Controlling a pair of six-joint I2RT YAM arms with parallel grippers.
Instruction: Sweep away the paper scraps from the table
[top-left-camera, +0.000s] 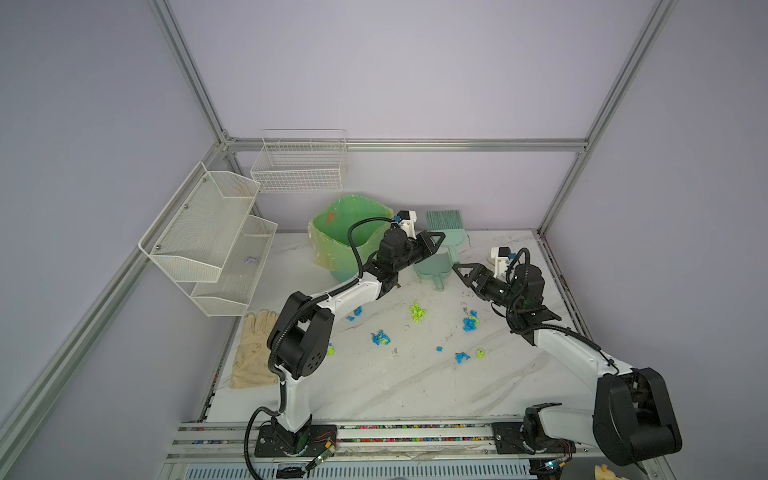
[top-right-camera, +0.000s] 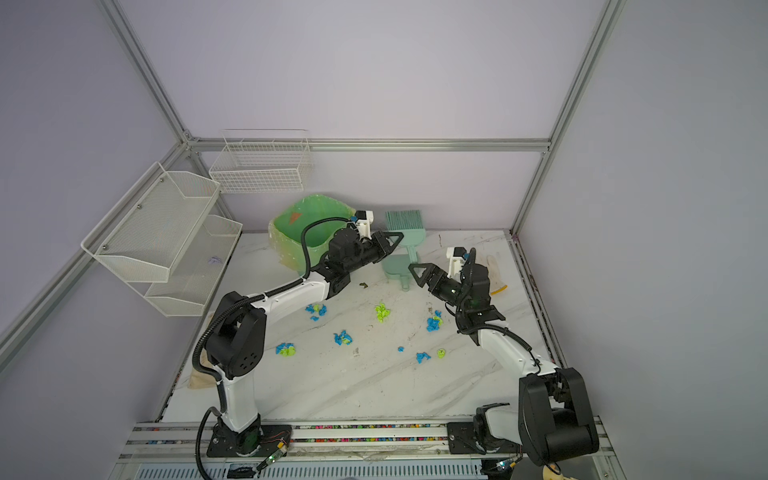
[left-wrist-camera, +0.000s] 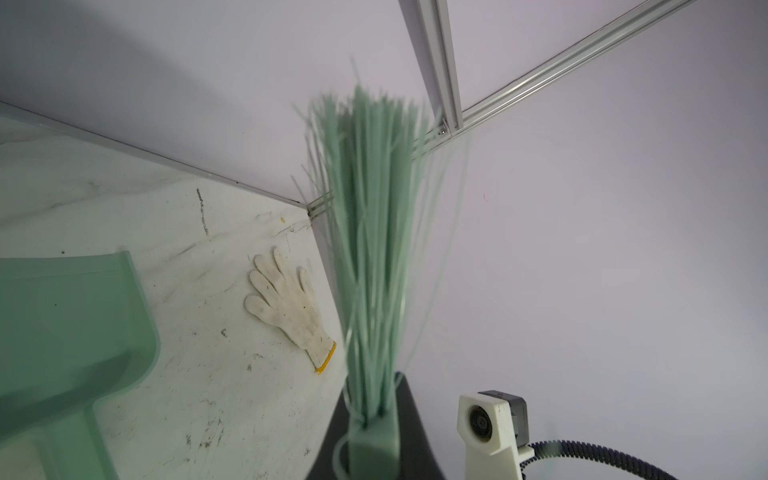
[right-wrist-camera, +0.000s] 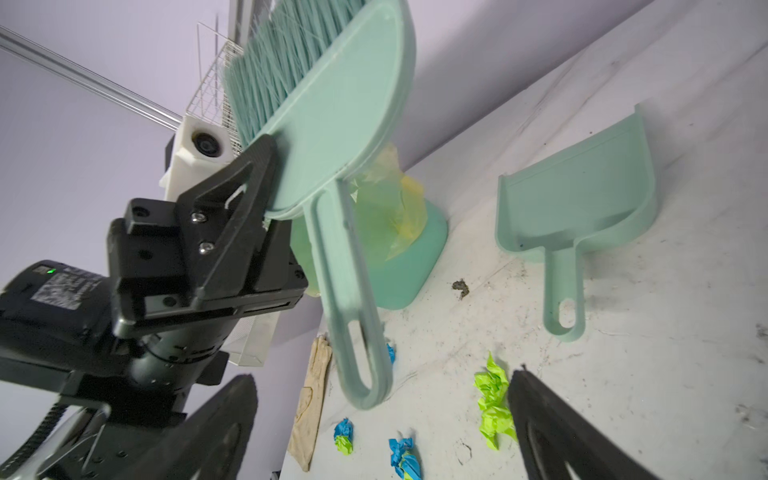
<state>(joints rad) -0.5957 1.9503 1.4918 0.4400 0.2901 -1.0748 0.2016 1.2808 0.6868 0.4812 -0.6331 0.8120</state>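
Blue and neon yellow-green paper scraps (top-left-camera: 417, 312) (top-right-camera: 434, 322) (right-wrist-camera: 494, 403) lie scattered over the middle of the white marbled table (top-left-camera: 374, 386). My left gripper (top-left-camera: 436, 239) (top-right-camera: 395, 239) (left-wrist-camera: 372, 440) (right-wrist-camera: 249, 178) is shut on the head of a mint-green brush (top-left-camera: 444, 219) (left-wrist-camera: 374, 232) (right-wrist-camera: 345, 120), held above the table's back with its bristles up. My right gripper (top-left-camera: 459, 270) (top-right-camera: 415, 270) (right-wrist-camera: 382, 376) stands wide open just below the brush's looped handle, gripping nothing. A matching dustpan (top-left-camera: 432, 270) (top-right-camera: 397, 268) (right-wrist-camera: 582, 195) lies flat on the table beside it.
A waste bin (top-left-camera: 349, 232) (right-wrist-camera: 399, 249) lined with a green bag stands at the back, left of the brush. White wire baskets (top-left-camera: 208, 237) (top-left-camera: 301, 166) hang on the left and back walls. Knit gloves lie at the left edge (top-left-camera: 253, 349) and back right (left-wrist-camera: 286, 307).
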